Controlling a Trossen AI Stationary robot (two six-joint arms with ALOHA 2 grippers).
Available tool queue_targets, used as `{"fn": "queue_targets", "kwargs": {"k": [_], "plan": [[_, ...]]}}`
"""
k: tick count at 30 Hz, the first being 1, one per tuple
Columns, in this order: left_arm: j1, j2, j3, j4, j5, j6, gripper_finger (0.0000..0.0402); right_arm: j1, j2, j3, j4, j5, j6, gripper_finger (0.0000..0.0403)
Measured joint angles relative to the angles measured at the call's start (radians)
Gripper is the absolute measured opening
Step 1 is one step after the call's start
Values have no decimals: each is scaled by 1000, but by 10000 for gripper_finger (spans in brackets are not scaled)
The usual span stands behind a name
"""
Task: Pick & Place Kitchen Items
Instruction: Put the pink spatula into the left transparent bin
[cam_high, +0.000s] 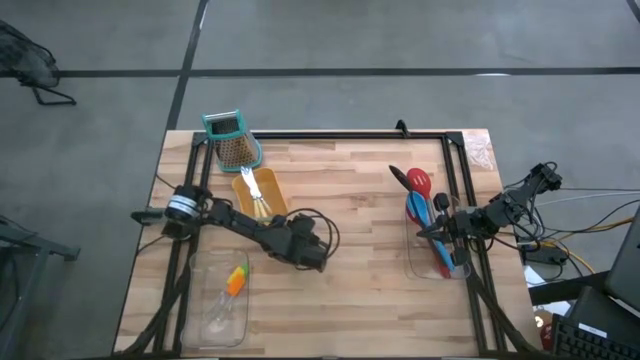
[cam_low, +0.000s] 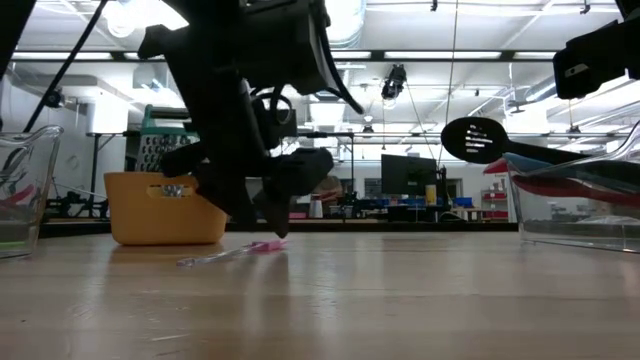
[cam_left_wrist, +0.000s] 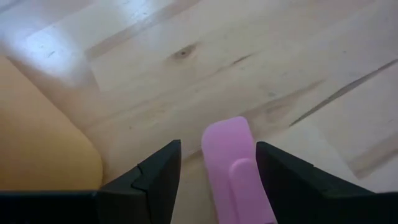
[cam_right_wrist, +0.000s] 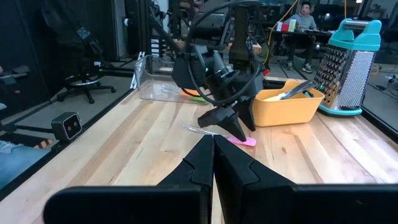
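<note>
left wrist view: left gripper (cam_left_wrist: 217, 168) fingers open astride pink-tipped tool (cam_left_wrist: 233, 168) | high view: tool hidden | right gripper (cam_right_wrist: 213, 163) fingers closed, empty

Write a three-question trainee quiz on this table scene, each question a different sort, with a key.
1. True or false: the left gripper is open, its fingers either side of the pink-tipped tool.
2. Multiple choice: the grater stands next to A) the yellow tray, B) the clear tray by the right arm, C) the right gripper.
3. Fill in: the black slotted spoon rests in the ____ tray on the right arm's side.

Key: 1 true; 2 A; 3 clear.
</note>
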Motion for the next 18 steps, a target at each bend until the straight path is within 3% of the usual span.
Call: {"fn": "queue_targets", "kwargs": {"k": [18], "plan": [[-1,-1,-20,22,74,36,214,0,0,0,0,0,0,8]]}}
